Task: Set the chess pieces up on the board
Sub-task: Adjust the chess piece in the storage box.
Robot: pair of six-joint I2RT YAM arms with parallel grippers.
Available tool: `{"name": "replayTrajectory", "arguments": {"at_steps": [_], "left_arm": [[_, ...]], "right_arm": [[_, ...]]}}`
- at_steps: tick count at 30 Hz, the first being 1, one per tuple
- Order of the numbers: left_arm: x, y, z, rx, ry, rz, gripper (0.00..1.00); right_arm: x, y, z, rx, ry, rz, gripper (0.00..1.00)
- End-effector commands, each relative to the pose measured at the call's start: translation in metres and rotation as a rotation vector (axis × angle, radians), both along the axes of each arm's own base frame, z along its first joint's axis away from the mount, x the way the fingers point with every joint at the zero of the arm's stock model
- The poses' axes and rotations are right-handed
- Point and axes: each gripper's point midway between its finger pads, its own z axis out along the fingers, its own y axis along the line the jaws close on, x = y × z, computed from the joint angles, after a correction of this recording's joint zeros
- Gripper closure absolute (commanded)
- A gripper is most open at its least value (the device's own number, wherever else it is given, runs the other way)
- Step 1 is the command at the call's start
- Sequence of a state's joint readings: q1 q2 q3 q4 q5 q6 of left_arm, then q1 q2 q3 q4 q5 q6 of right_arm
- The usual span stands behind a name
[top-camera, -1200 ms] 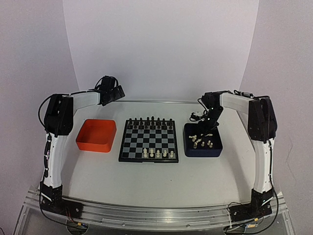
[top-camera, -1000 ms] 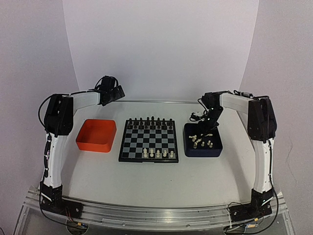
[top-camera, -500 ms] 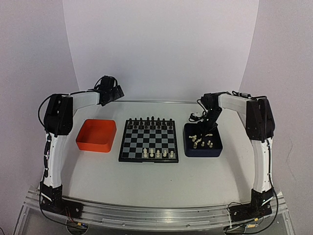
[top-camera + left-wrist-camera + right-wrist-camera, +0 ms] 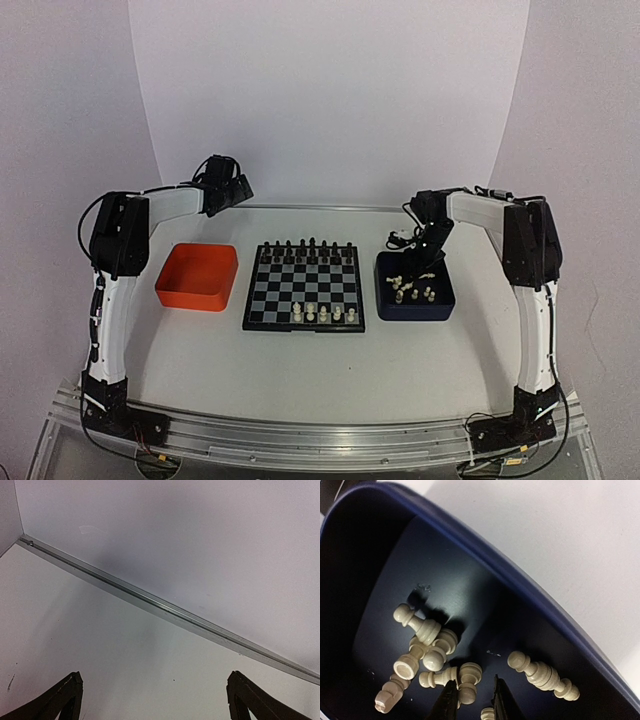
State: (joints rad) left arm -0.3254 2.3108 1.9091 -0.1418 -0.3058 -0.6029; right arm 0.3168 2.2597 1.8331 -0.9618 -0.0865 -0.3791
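Hanging in the blue tray (image 4: 485, 562), right tool (image 4: 475, 692) nearly clenched, grip unclear; chess pieces (image 4: 427, 630), likely light and slick, suit waist-pinching.

A white bench (image 4: 300, 370) is lit softly and evenly, with only faint shadows cast on it. A white backdrop (image 4: 330, 100) is set behind it, flanked by pale lilac walls (image 4: 60, 120). An aluminium strip (image 4: 165, 607) is fixed along the far edge, a metal rail (image 4: 320, 435) along the near one
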Motion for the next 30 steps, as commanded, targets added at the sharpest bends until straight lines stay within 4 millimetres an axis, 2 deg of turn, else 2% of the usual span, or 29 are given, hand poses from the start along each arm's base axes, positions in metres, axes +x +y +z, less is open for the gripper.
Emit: {"name": "replayTrajectory", "arguments": {"at_steps": [1,2,4,12,20,30], "left_arm": [[0.003,0.007,0.04,-0.015,-0.061,0.027,0.0],[0.003,0.007,0.04,-0.017,-0.062,0.027,0.0],[0.003,0.006,0.041,-0.019,-0.063,0.025,0.0],[0.003,0.005,0.043,-0.029,-0.067,0.022,0.0],[0.002,0.004,0.043,-0.038,-0.066,0.02,0.0],[0.003,-0.004,0.051,-0.067,-0.083,-0.018,0.0]], "right_arm": [[-0.001,-0.01,-0.007,-0.053,-0.002,-0.006,0.88],[0.0,-0.012,-0.007,-0.063,-0.005,-0.012,0.94],[0.001,-0.014,-0.007,-0.073,-0.012,-0.02,1.0],[0.007,-0.016,-0.003,-0.075,-0.033,-0.064,1.0],[0.011,-0.032,-0.003,-0.121,-0.043,-0.151,1.0],[0.019,-0.029,0.025,-0.073,-0.093,-0.214,1.0]]}}
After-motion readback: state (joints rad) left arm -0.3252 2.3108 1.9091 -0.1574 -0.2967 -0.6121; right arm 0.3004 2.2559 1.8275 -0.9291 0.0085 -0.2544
